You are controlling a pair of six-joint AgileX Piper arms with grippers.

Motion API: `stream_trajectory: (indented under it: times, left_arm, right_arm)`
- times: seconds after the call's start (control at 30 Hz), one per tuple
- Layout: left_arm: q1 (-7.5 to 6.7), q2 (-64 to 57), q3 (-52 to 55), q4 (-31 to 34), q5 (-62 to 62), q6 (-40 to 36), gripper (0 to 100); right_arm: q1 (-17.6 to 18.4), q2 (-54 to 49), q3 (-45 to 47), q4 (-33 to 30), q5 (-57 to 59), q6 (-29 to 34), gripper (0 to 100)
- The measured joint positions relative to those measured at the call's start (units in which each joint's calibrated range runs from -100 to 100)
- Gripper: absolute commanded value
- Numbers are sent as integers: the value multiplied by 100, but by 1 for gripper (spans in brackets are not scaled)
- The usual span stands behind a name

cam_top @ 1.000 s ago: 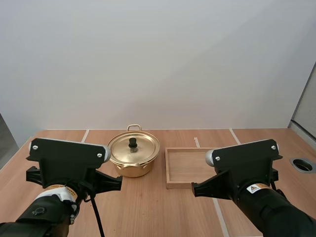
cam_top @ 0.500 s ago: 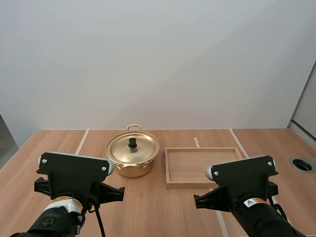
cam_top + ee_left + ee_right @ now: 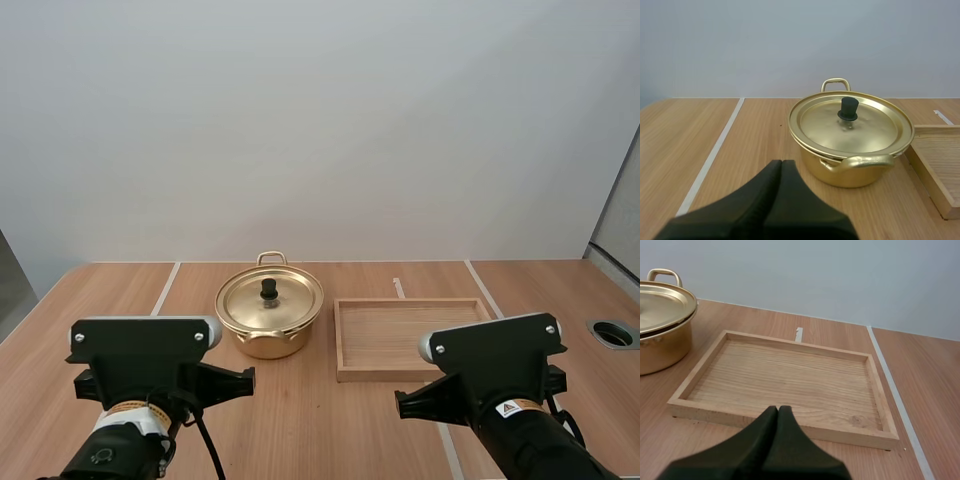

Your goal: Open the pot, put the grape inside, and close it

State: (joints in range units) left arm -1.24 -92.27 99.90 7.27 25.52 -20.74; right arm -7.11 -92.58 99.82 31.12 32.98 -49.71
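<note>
Left gripper (image 3: 781,165) sitting pressed together, gripping nothing. Pot (image 3: 860,172) standing just ahead, slightly to its right, lid (image 3: 860,130) on, knob (image 3: 848,107) pointing up. Right gripper (image 3: 778,410) likewise pressed together, facing tray (image 3: 695,377), pot lying off to its left. Left gripper looking nearer for taking lid.

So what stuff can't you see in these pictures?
Inside of the pot: hidden by its lid in all three views, so its contents cannot be told.
The wooden tray: left wrist view, the picture's edge cuts off most of it.
Most of the pot, its knob included: right wrist view, cut off by the edge.
The table under the left gripper and right gripper: wrist views, hidden by their shut fingers.
</note>
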Motion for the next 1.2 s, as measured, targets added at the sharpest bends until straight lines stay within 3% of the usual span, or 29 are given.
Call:
stream_trajectory:
  times: [0.57, 0.97, 1.2]
  left_arm:
    - [17, -421, 10, 0, -16, -9, 0]
    - [348, -732, 10, 0, 192, -19, 0]
    - [372, -732, 10, 0, 556, -19, 0]
  right_arm:
    - [0, 0, 0, 12, -83, 0, 0]
    - [0, -96, 0, -24, -83, 0, 0]
    - [57, -683, 18, -61, -88, 0, 0]
